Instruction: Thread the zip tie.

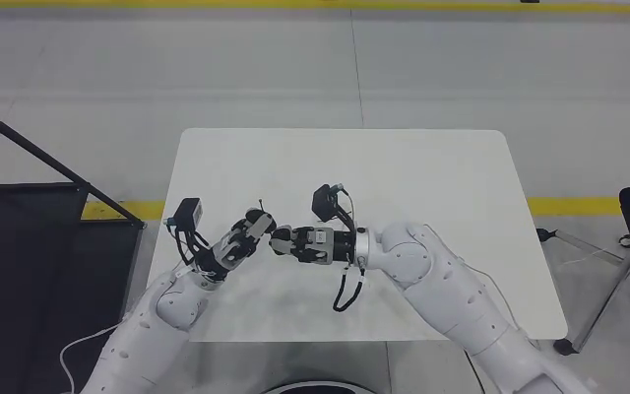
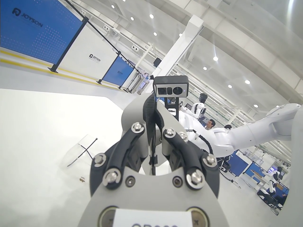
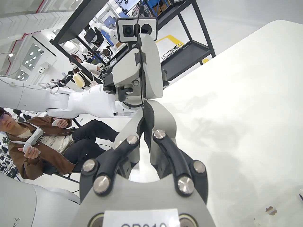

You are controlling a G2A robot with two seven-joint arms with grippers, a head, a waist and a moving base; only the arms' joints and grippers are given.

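Both arms meet over the middle of the white table point(image 1: 423, 177), fingertips nearly touching. A thin black zip tie point(image 2: 154, 146) runs between the fingers of my left gripper point(image 2: 152, 105), which is shut on it. In the right wrist view the same zip tie point(image 3: 141, 67) runs along the seam of the left gripper point(image 3: 142, 72) and ends at the closed pads of my right gripper point(image 3: 144, 109). From above, the left gripper point(image 1: 260, 227) and the right gripper point(image 1: 283, 239) face each other, and the tie shows as a thin dark stick at the tip of the left gripper.
A second black zip tie point(image 2: 88, 146) lies on a clear plastic bag point(image 2: 74, 153) on the table beyond my left gripper. A small scrap point(image 2: 82, 179) lies nearby. A dark rack point(image 1: 39, 246) stands off the table's left side.
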